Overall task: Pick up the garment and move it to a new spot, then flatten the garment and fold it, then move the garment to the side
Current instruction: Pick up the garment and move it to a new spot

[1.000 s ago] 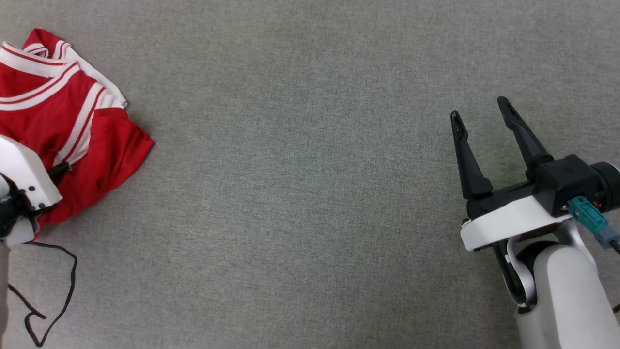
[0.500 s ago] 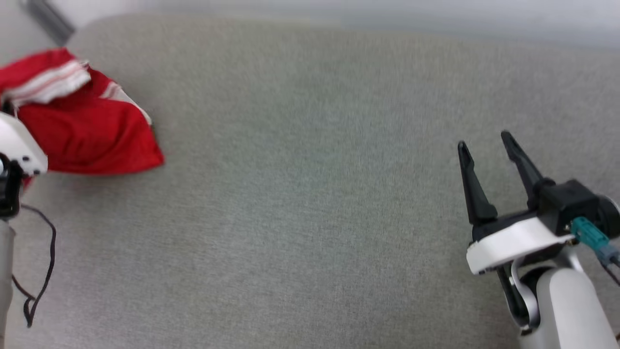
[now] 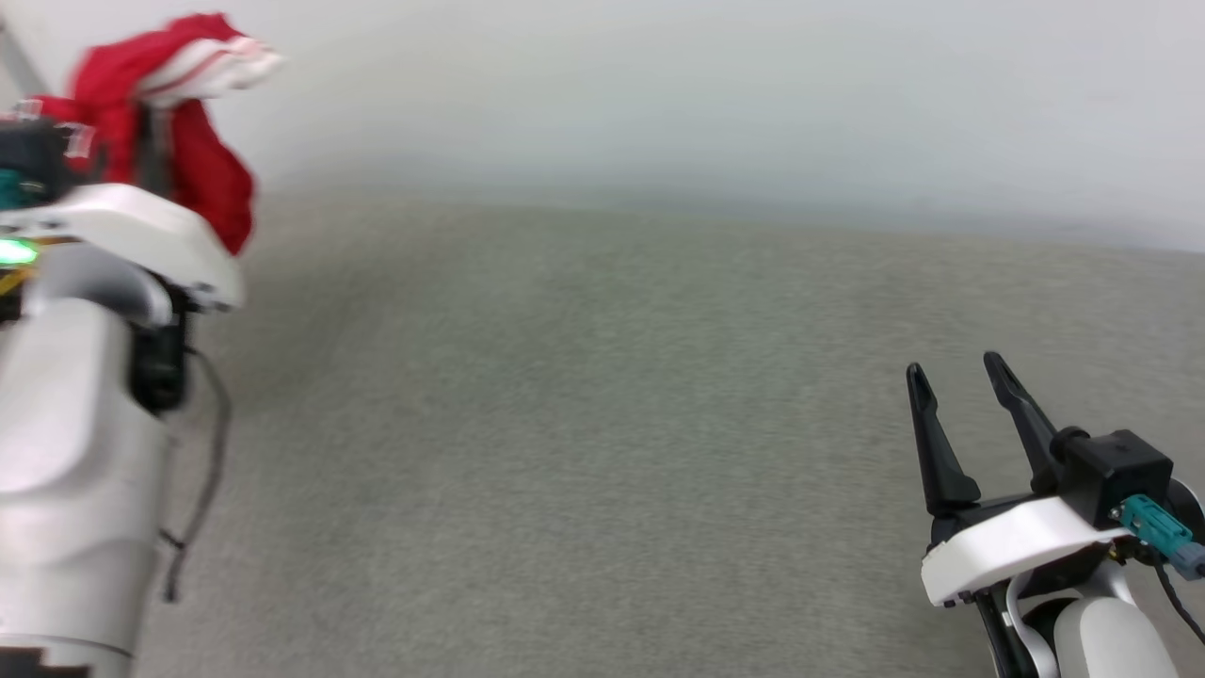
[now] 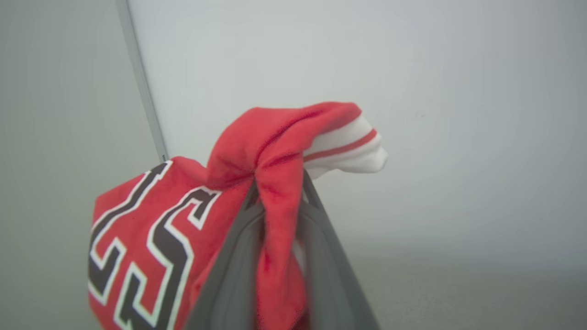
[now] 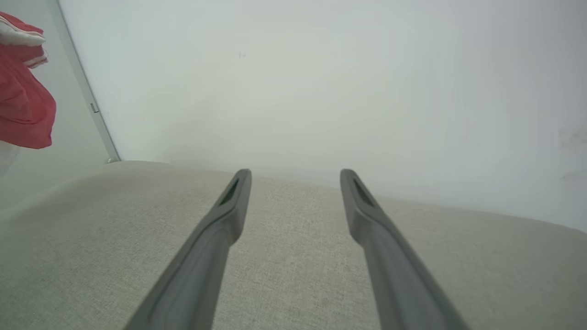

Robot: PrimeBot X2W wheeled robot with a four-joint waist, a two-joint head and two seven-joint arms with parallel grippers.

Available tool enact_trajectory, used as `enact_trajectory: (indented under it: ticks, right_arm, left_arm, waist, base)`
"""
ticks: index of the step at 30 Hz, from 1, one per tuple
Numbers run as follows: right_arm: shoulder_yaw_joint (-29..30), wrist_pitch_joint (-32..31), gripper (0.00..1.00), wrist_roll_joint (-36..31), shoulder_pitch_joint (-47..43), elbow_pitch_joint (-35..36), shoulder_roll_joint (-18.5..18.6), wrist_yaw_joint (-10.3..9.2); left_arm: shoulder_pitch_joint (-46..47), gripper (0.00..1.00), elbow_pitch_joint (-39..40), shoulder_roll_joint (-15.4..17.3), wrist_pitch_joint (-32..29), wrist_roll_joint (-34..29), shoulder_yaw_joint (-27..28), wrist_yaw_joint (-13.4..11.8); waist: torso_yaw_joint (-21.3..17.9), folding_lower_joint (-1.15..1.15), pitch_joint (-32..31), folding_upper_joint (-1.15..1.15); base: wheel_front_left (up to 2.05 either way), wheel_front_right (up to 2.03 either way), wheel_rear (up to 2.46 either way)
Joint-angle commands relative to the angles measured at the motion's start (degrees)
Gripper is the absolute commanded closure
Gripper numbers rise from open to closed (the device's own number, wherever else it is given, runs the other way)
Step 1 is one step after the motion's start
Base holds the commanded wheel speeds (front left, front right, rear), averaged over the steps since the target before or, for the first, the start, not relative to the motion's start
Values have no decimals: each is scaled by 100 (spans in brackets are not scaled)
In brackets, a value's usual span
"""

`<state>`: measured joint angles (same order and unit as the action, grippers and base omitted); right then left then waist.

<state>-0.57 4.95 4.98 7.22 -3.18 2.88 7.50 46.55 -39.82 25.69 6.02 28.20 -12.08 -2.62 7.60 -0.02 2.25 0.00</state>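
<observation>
The garment, a red jersey with white striped trim, hangs bunched in the air at the upper left of the head view, off the grey surface. In the left wrist view my left gripper is shut on a twisted fold of the garment, and black white-outlined letters show on the part hanging below. A corner of the garment appears at the left edge of the right wrist view. My right gripper is open at the lower right, above the surface with nothing between its fingers.
The grey fabric-covered surface stretches across the head view, ending at a pale wall behind. A thin metal strip runs up the wall at the left. A dark cable hangs by my left forearm.
My left gripper has lifted the garment off the surface into the air. The head camera has tilted up, bringing the wall into view. The right gripper stays open.
</observation>
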Motion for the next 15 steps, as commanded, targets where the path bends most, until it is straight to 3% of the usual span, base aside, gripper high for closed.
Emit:
enact_trajectory:
  ticks: [1,7,15]
  right_arm:
    - [10,-21,0,37,-113,24,-1,-2]
    - [11,-60,0,90,-230,62,-2,-2]
    - [92,-77,0,148,-314,103,-3,-2]
  left_arm:
    - [-140,100,176,-165,39,-49,-111,-12]
    - [-551,100,870,-720,-82,-135,-595,-11]
    - [-1260,100,1489,-1598,-288,-40,-1369,216]
  waist:
    - [-296,2,-219,0]
    - [-805,2,-282,0]
    - [-1414,2,-86,0]
  base:
    - [0,0,0]
    - [0,0,0]
    - [0,0,0]
